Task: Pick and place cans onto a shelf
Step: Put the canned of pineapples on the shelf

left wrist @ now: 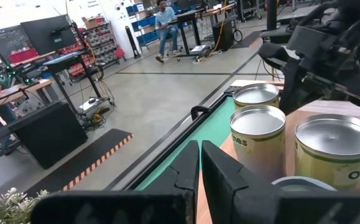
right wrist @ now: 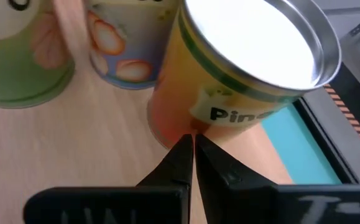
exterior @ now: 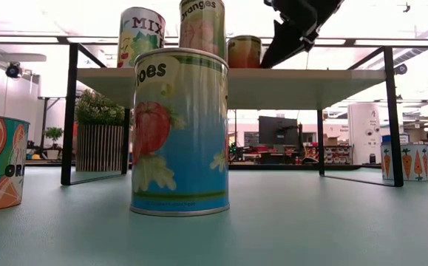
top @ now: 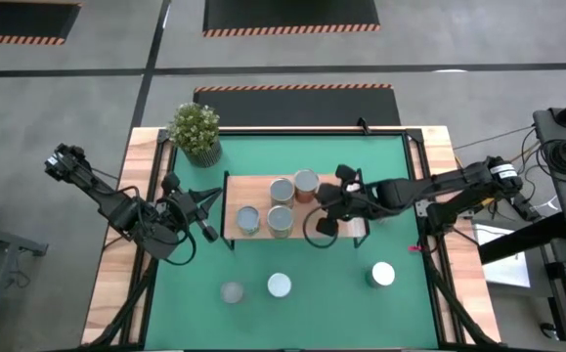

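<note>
Right gripper (right wrist: 192, 149) pinched empty over shelf (top: 239, 186), partly hiding it beside 4 cans (top: 282, 190).

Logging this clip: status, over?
Both grippers shut, empty: right gripper over shelf by pineapple can, left gripper beside shelf. Four cans shelved, four on mat. Nothing blocking.

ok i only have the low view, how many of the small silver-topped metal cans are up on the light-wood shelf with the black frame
Observer: Four cans stand on the shelf.
Operator: and down on the green mat
Observer: Four more stand on the green mat, three spread along its near side and one just off the shelf's right end.
Operator: is the right gripper holding one
Observer: No. The right gripper is shut and empty, tips close beside the yellow-orange pineapple can on the shelf. The left gripper waits shut off the shelf's left end.
</note>
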You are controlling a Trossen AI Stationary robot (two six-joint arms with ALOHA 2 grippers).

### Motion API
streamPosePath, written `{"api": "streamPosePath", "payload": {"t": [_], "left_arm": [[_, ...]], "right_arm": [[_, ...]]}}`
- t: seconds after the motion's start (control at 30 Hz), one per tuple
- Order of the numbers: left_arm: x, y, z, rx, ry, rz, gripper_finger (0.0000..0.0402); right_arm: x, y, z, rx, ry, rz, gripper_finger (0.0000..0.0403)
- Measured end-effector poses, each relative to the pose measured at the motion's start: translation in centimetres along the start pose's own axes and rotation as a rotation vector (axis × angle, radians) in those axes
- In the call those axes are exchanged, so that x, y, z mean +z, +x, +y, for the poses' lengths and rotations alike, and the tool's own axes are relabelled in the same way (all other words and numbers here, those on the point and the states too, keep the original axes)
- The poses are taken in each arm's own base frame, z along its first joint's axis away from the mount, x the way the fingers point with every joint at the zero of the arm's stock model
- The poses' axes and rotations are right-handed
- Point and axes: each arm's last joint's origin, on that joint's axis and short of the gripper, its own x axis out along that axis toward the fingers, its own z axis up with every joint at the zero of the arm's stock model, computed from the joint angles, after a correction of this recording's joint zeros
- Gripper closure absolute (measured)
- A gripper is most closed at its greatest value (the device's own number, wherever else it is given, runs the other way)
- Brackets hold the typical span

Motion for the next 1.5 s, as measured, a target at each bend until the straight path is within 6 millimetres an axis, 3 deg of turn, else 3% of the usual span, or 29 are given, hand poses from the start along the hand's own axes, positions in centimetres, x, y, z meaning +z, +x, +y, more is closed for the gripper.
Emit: {"api": "streamPosePath", "payload": {"t": [0.37,0.8,1.3,1.5], "left_arm": [[0.0,0.0,0.0,0.000,-0.001,0.000,0.0401],[0.0,0.0,0.0,-0.001,-0.003,-0.001,0.0401],[0.0,0.0,0.0,-0.001,0.004,0.000,0.0401],[0.0,0.0,0.0,-0.001,0.024,0.000,0.0402]], "right_arm": [[0.3,0.8,-1.6,-0.045,-0.001,0.011,0.0394],[1.3,1.1,-1.8,-0.044,-0.023,-0.080,0.0394],[1.0,1.1,-3.2,-0.079,-0.014,-0.035,0.0394],[1.2,2.6,-3.3,-0.091,0.001,-0.039,0.0394]]}}
